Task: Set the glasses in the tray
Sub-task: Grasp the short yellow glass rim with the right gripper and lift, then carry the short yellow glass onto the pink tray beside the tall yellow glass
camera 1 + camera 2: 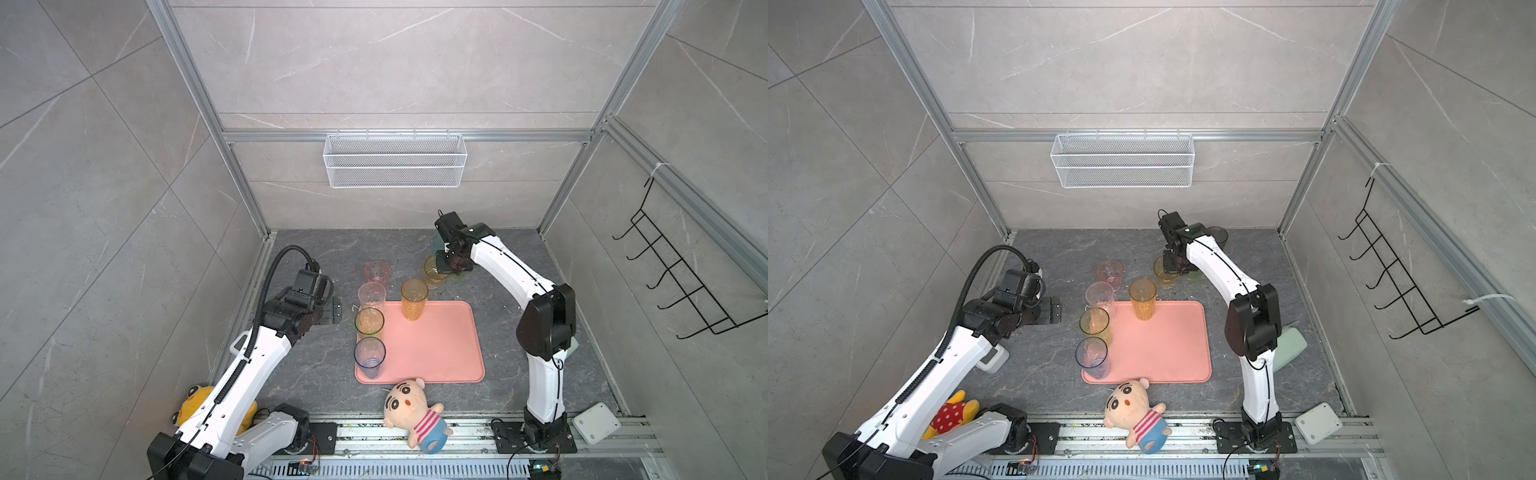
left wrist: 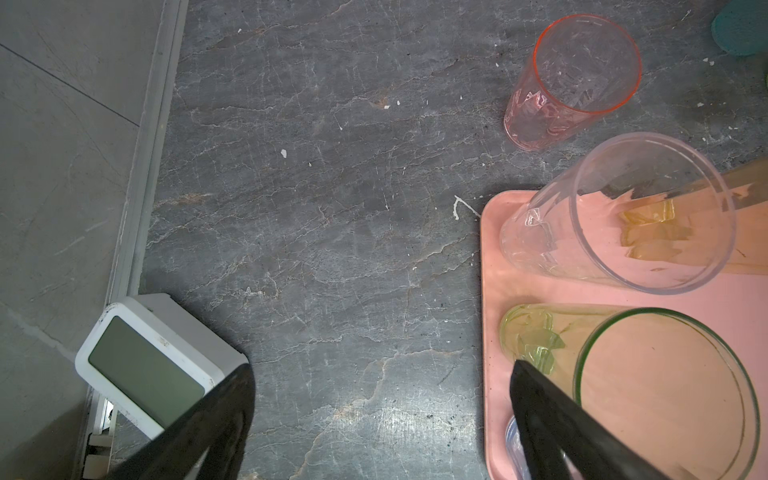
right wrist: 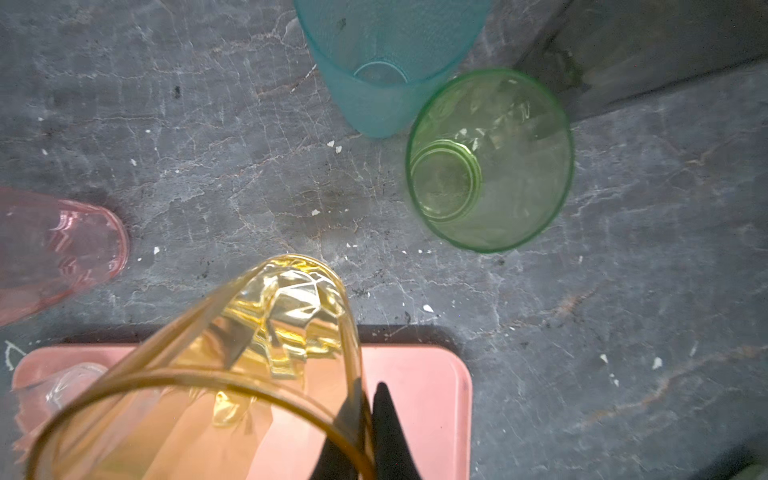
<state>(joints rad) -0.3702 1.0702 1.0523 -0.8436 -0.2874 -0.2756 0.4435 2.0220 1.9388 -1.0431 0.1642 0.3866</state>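
The salmon-pink tray (image 1: 440,353) lies mid-table. A blue glass (image 1: 369,357), a green one (image 1: 369,322), a clear one (image 1: 371,296) and a tall amber one (image 1: 414,298) stand along its left and back edges. A pink glass (image 1: 377,272) stands behind it on the table. My right gripper (image 3: 365,399) is shut on the wall of a short amber glass (image 3: 291,307), one finger inside, just behind the tray (image 3: 415,374). Beyond it stand green (image 3: 490,162), teal (image 3: 386,62) and smoky grey (image 3: 644,50) glasses. My left gripper (image 2: 382,370) hangs open over bare table left of the tray.
A white clock (image 2: 145,365) sits by the left wall rail. Two plush dolls (image 1: 415,411) (image 1: 195,399) lie at the front. A pale green box (image 1: 1289,347) and a white box (image 1: 596,422) sit right. A wire basket (image 1: 395,160) hangs on the back wall.
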